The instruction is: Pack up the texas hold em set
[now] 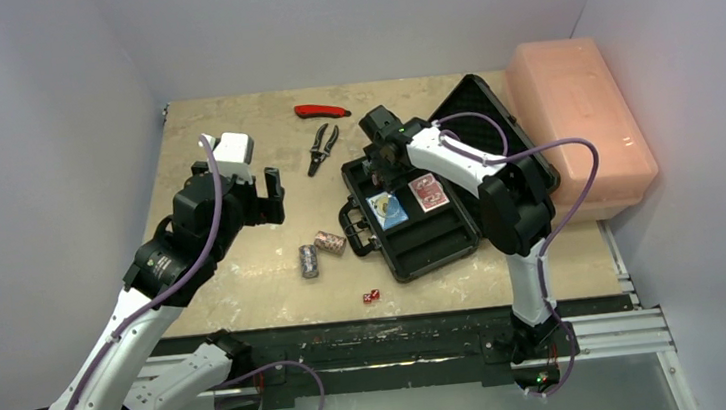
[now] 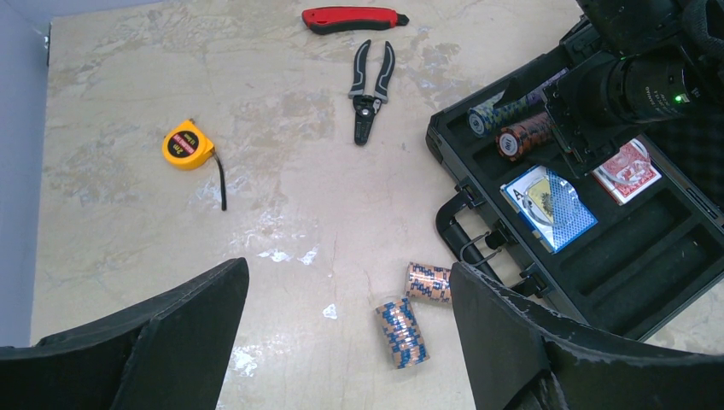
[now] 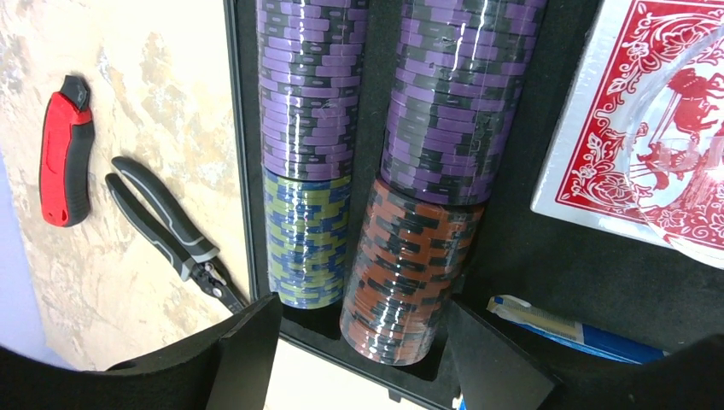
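my left gripper (image 2: 348,273) is hovering over the table (image 1: 265,275), fingers spread wide and holding nothing. a yellow tape measure (image 2: 186,143) is lying off to its left. toward the middle, a red-handled tool (image 1: 322,110) and pliers (image 1: 322,149) are sitting at the far side. nearer to me, two loose chip stacks (image 2: 401,333) are lying on their sides just left of the briefcase handle (image 1: 354,228), and two tiny red dice (image 1: 372,296) are resting by the near edge.

the black briefcase (image 1: 423,244) is lying open right of centre, with the blue deck (image 1: 388,209) and red deck (image 1: 428,192) side by side in its foam. my right gripper (image 3: 360,303) is hanging over its far-left corner, fingers spread to either side of an orange-and-black stack (image 3: 401,265) lying in its groove. a blue-and-green stack (image 3: 306,239) and two purple stacks (image 3: 312,77) are lying alongside. a pink box (image 1: 582,124) is standing at the far right.
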Tool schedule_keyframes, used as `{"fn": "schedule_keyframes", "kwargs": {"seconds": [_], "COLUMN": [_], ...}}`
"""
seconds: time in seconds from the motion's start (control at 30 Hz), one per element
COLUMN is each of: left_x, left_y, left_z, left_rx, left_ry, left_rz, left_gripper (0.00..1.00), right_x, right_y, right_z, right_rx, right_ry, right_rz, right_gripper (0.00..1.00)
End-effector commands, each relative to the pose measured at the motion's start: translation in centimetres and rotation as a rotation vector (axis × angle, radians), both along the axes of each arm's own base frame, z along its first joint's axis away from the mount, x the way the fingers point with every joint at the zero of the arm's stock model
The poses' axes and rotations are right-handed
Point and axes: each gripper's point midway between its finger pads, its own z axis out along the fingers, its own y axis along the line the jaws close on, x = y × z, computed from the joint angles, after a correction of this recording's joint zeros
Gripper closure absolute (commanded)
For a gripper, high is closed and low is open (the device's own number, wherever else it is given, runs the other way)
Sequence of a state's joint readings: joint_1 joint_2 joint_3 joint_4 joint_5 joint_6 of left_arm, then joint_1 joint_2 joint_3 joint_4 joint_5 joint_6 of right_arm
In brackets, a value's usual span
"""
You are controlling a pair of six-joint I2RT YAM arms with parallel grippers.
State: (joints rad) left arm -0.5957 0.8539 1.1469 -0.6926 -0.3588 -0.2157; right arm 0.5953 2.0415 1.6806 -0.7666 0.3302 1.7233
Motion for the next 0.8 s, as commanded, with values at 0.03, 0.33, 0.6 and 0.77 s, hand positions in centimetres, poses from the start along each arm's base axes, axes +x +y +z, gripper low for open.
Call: {"fn": "schedule_keyframes", "kwargs": {"seconds": [0.03, 0.33, 0.6, 0.77], "left_x": [0.2, 0.1, 0.1, 0.1], "left_y": [0.1, 0.2, 0.2, 0.2], "left_z": [1.3, 1.4, 1.4, 1.4], "left_rx": [-0.014, -0.015, -0.015, -0.015], "left_ry": [-0.048, -0.05, -0.051, -0.051], "left_rz": [-0.002, -0.002, -0.001, -0.001], "left_gripper": [0.13, 0.13, 0.13, 0.13], "right_x": [0.7, 0.7, 0.8, 0.8], "right_y": [-0.5, -0.7, -1.3, -2.1], "right_z": [3.7, 3.9, 4.2, 4.7], "right_rx": [0.029, 0.021, 0.003, -0.021], "right_ry": [-0.083, -0.091, -0.101, -0.113], "right_rz": [-0.011, -0.011, -0.024, -0.038], "right_gripper": [0.26, 0.27, 0.28, 0.28]}}
